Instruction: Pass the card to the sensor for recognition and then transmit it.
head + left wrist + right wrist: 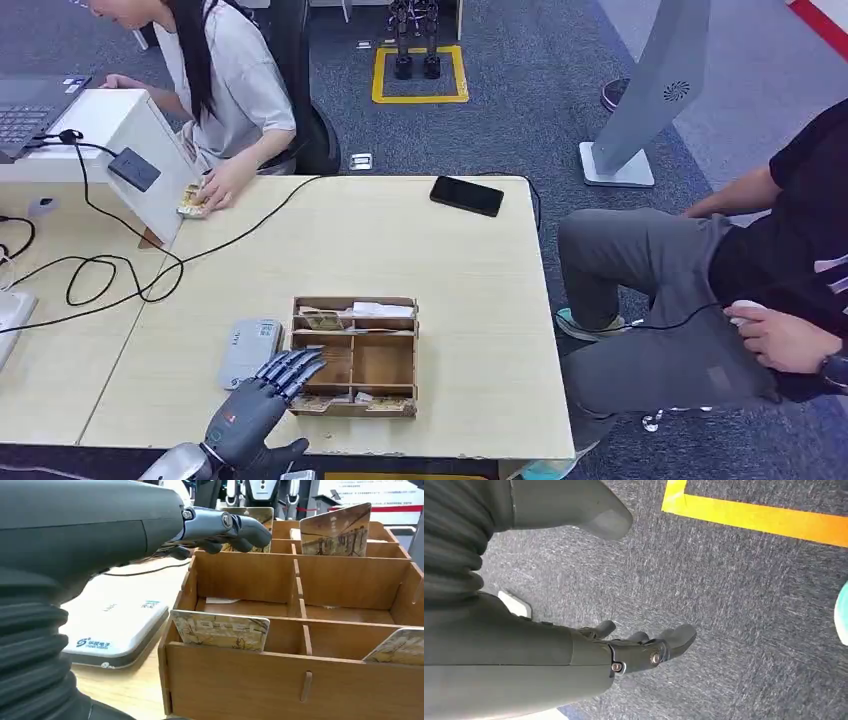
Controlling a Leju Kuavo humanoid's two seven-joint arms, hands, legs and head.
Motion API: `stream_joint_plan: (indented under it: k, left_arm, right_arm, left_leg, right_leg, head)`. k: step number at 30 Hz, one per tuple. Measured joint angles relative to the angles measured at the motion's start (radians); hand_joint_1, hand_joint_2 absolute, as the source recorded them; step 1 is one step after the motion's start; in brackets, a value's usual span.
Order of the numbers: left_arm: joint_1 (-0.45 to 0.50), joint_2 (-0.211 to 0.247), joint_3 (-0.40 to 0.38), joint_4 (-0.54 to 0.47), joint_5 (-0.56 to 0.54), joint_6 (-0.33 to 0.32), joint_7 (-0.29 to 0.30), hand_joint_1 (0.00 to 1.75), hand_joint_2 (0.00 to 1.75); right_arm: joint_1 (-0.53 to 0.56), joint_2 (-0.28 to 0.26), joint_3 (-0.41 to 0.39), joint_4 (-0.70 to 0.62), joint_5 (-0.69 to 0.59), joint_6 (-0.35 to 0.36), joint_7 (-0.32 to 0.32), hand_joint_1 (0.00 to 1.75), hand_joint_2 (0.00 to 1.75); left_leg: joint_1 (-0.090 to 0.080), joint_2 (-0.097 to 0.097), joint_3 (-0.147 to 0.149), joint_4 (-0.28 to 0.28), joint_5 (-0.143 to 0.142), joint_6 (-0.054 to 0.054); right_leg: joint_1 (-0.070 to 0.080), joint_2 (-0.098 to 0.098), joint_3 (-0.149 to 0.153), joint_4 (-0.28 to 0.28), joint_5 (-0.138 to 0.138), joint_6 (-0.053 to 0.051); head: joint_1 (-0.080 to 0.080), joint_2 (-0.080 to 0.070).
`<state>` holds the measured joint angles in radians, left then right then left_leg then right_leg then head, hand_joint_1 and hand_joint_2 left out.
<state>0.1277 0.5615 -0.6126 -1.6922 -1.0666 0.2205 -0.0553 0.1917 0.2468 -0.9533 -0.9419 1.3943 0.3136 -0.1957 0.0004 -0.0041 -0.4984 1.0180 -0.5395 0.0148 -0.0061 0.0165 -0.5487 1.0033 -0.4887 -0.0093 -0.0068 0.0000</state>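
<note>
- Head view: the left hand (pixel 262 400) sits in the lower left of centre, fingers extended and apart, holding nothing, its tips at the left wall of the wooden organiser (pixel 354 356). Cards lean in the organiser's near and far compartments. The grey card reader (pixel 248 350) lies flat on the table (pixel 470 300), just left of the box. Risk: a push from the fingers could slide the light box instead of reaching a card.
- Left wrist view: the fingers (pixel 235 527) reach over the upper left rim. The nearest card (pixel 220 629) leans at lower centre, below the fingers and untouched; another card (pixel 342 530) stands at upper right. Risk: a thin card resting against a divider may tip flat or slip from a pinch. Which card is intended appears uncertain.
- Right wrist view: the right hand (pixel 634 647) hangs over carpet, fingers loosely apart and empty; no evident hazard.
</note>
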Motion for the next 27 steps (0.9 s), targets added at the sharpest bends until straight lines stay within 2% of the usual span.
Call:
stream_joint_plan:
  k: [15,16,27]
  left_arm:
    - [0.0,0.0,-0.005,0.0,-0.016,0.012,0.012,0.0,1.75]
    - [0.0,0.0,-0.005,0.0,-0.018,0.014,0.013,1.75,1.75]
    - [-0.008,0.0,-0.005,0.004,-0.009,0.01,0.032,1.75,1.75]
  right_arm:
    - [-0.005,0.005,-0.015,-0.003,0.01,0.0,-0.007,0.0,1.75]
    - [-0.005,0.006,-0.016,-0.003,0.011,0.0,-0.007,0.0,1.75]
    - [-0.022,0.015,-0.053,-0.003,0.035,-0.001,-0.03,0.0,1.75]
  left_leg:
    - [0.0,0.0,0.0,0.0,0.0,0.0]
    - [0.0,0.0,0.0,0.0,0.0,0.0]
    - [0.0,0.0,0.0,0.0,0.0,0.0]
  right_leg:
    - [0.0,0.0,0.0,0.0,0.0,0.0]
    - [0.0,0.0,0.0,0.0,0.0,0.0]
    - [0.0,0.0,0.0,0.0,0.0,0.0]
  head:
    - [0.0,0.0]
    - [0.0,0.0]
    - [0.0,0.0]
